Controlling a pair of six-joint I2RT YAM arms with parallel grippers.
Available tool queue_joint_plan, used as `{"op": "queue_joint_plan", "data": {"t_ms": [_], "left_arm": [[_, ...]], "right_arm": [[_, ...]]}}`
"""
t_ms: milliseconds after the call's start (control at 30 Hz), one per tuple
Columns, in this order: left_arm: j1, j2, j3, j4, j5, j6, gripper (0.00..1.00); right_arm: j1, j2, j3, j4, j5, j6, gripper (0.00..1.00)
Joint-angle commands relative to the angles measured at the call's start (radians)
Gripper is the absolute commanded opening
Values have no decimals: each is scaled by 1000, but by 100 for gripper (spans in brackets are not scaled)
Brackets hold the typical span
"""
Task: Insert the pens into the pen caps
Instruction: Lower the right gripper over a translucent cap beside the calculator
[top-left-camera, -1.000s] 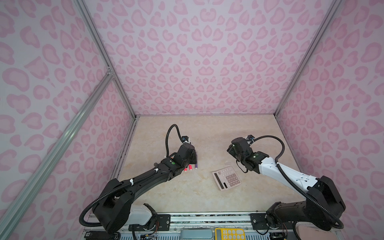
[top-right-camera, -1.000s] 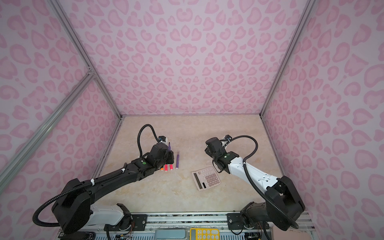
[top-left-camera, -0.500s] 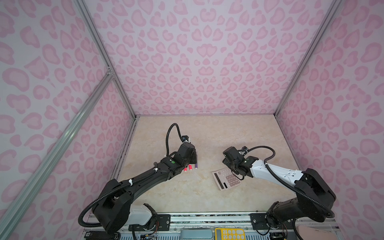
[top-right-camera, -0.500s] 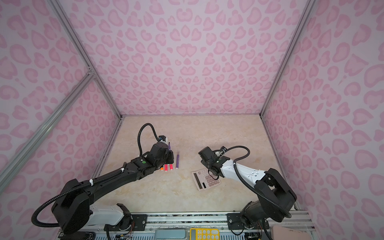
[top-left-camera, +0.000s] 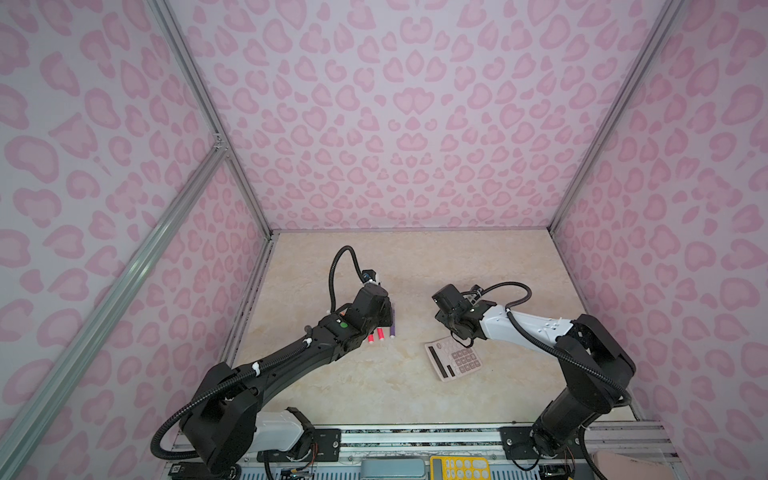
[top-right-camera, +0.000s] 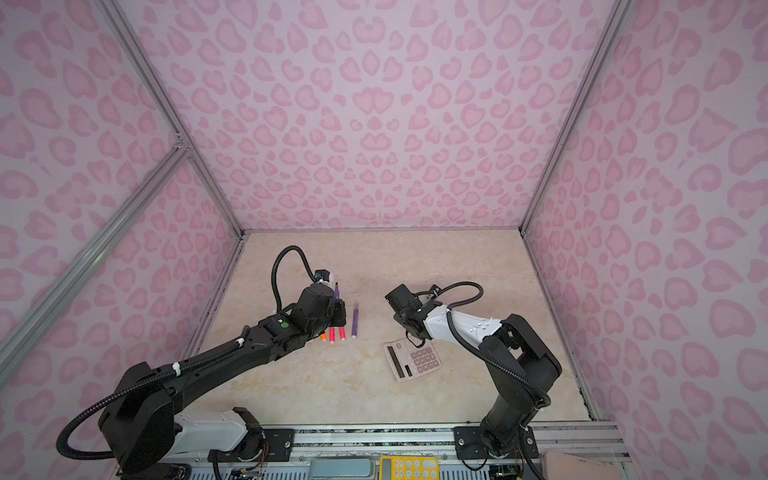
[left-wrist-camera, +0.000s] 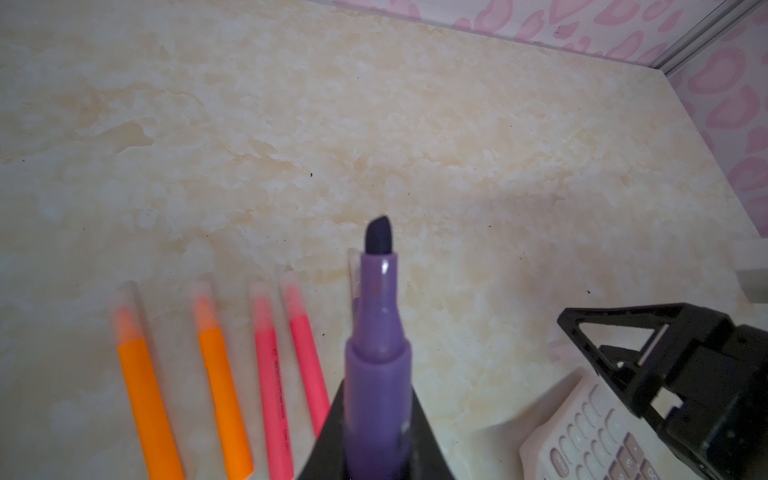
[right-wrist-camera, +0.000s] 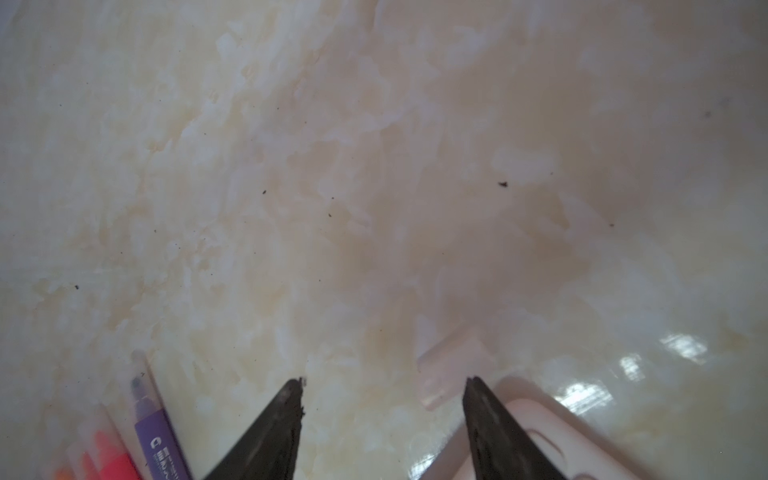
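Observation:
My left gripper (left-wrist-camera: 376, 453) is shut on a purple pen (left-wrist-camera: 376, 332) whose dark tip is bare and points away from the wrist; its tip also shows in a top view (top-right-camera: 336, 289). Under it, two orange pens (left-wrist-camera: 141, 395), two pink-red pens (left-wrist-camera: 270, 382) and another purple pen (top-right-camera: 355, 323) lie side by side with clear pen caps (left-wrist-camera: 124, 299) over their tips. My right gripper (right-wrist-camera: 384, 386) hangs open low over the table, nothing between its fingers. One loose clear cap (right-wrist-camera: 451, 365) lies just beyond its finger, against the calculator's edge.
A pink calculator (top-left-camera: 453, 360) (top-right-camera: 413, 359) lies flat near the right gripper, its corner under that gripper's finger (right-wrist-camera: 490, 424). Pink patterned walls close the table on three sides. Bare marble table (top-left-camera: 415, 266) stretches toward the back wall.
The right gripper has swung left toward the table's middle and come down beside the calculator, its jaws a little narrower. The left arm with the purple pen has stayed put.

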Motion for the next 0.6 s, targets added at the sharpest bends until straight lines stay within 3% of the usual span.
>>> {"op": "queue_joint_plan", "data": {"t_ms": [0, 400, 567], "left_arm": [[0, 13, 16, -1, -12, 7, 3], [1, 45, 25, -3, -10, 5, 3], [1, 48, 27, -3, -12, 5, 3]], "right_arm": [[-3, 22, 0, -24, 17, 1, 63], [-33, 39, -46, 49, -32, 4, 62], [-48, 70, -59, 143, -98, -56, 52]]}}
